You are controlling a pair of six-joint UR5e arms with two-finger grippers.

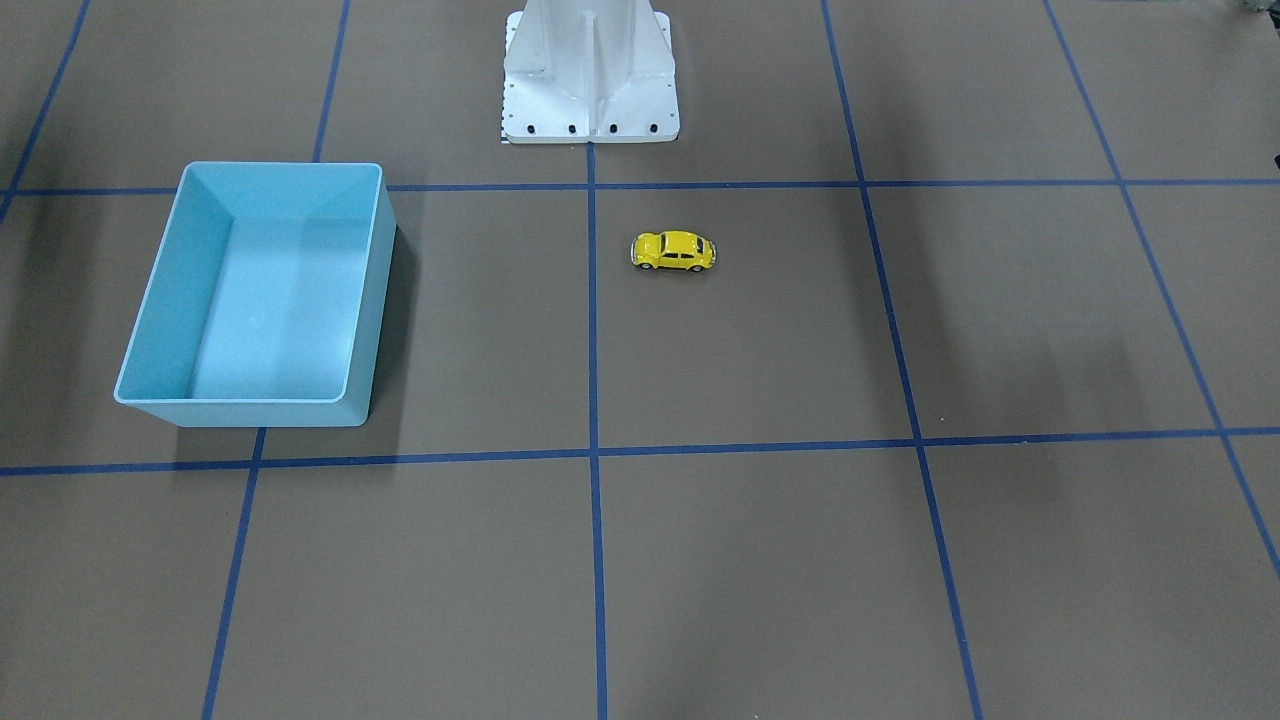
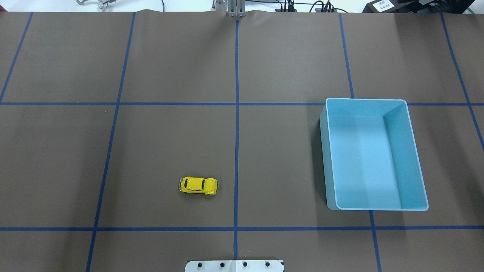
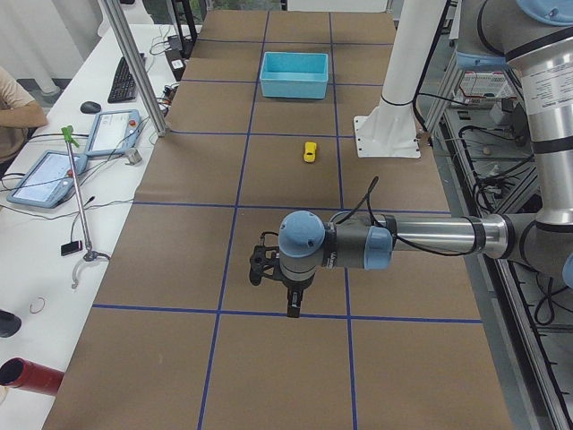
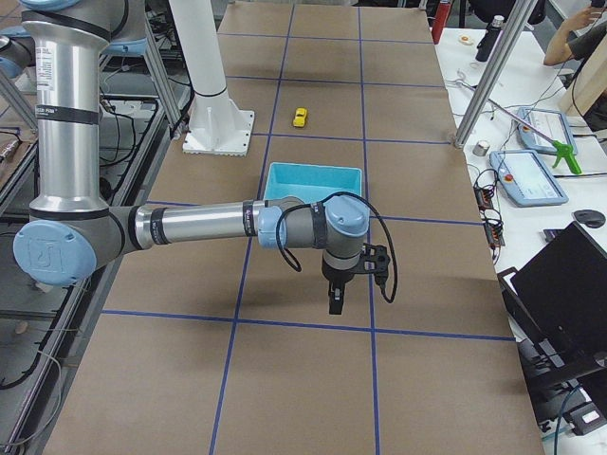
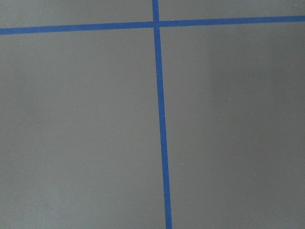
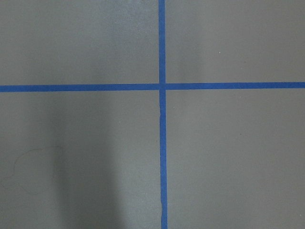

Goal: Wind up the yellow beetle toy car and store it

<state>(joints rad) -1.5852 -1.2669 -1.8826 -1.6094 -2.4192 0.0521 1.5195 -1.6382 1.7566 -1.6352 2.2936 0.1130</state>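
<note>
Yellow beetle toy car (image 2: 199,185) sits on its wheels on the desk (image 2: 170,143), robot's left half, just beside the centre blue tape line (image 2: 236,151) and near the robot base (image 2: 234,265). Blue bin (image 2: 363,162) is on the robot's right half, well apart from the car. Left pincer (image 3: 293,305) and right pincer (image 4: 335,301) hang over bare desk toward opposite ends, pointing down, probably not touching it. Both show only in the side views, so I can't tell whether either is released or clenched.
</note>
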